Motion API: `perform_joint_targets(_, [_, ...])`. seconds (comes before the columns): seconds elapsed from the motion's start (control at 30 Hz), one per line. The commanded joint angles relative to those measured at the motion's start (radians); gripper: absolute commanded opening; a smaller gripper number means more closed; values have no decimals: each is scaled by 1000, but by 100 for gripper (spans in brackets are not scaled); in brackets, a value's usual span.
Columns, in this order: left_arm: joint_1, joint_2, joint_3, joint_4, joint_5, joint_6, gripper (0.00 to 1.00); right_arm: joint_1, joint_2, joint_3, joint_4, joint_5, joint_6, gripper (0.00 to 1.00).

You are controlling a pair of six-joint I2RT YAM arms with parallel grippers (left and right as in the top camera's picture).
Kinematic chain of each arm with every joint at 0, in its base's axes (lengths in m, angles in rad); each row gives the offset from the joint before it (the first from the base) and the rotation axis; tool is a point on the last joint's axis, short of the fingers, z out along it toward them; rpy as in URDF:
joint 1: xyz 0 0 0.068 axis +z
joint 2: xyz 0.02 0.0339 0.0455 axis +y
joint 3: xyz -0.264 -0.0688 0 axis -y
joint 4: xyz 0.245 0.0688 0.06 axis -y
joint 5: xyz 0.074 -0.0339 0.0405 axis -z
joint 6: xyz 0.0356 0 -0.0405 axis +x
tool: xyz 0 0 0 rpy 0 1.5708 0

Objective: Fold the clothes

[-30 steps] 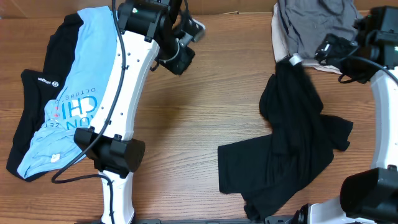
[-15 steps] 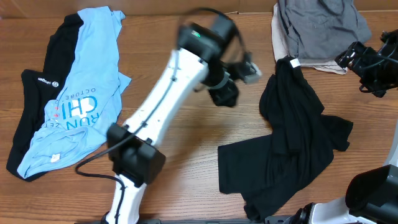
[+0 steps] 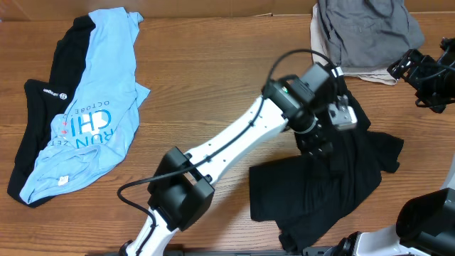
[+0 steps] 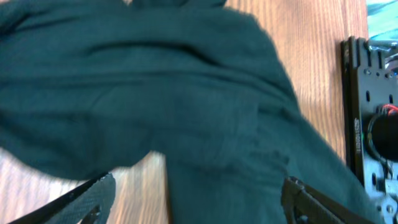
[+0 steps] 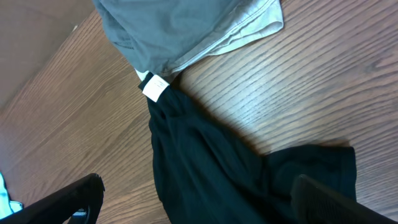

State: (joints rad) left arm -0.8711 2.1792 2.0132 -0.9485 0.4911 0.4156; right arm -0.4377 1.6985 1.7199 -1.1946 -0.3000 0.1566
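Hanging left hand (image 4: 196,205) wide open directly over crumpled plain black cloth shirt (image 3: 334,192) stretching far-to-near; open right hand (image 5: 193,199) idling farther off.

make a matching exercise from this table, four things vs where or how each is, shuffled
1 black shirt
2 light-blue tee
3 grey garment
4 left end effector

a far right corner
b open, above the black shirt
c left side, on a black garment
d crumpled, right of centre

Pairs: 1-d, 2-c, 3-a, 4-b
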Motion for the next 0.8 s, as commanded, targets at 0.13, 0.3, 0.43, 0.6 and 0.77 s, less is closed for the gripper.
perform_joint_targets(0.13, [-46, 105, -18, 88, -39, -289, 93, -3, -4, 8, 0, -8, -7, 100])
perform_joint_targets(0.3, [-47, 172, -17, 133, -34, -420, 96, -3, -4, 8, -11, -8, -8, 100])
perform_joint_targets(0.43, [-47, 179, -17, 152, -32, -462, 97, -3, -4, 7, -12, -8, -8, 100])
perform_joint_targets(0.6, [-56, 179, -17, 181, -30, -466, 98, -3, -3, 7, -12, -8, -8, 100])
perform_joint_targets(0.77, [-76, 180, -17, 208, -30, -476, 95, -3, -3, 7, -12, -8, -8, 100])
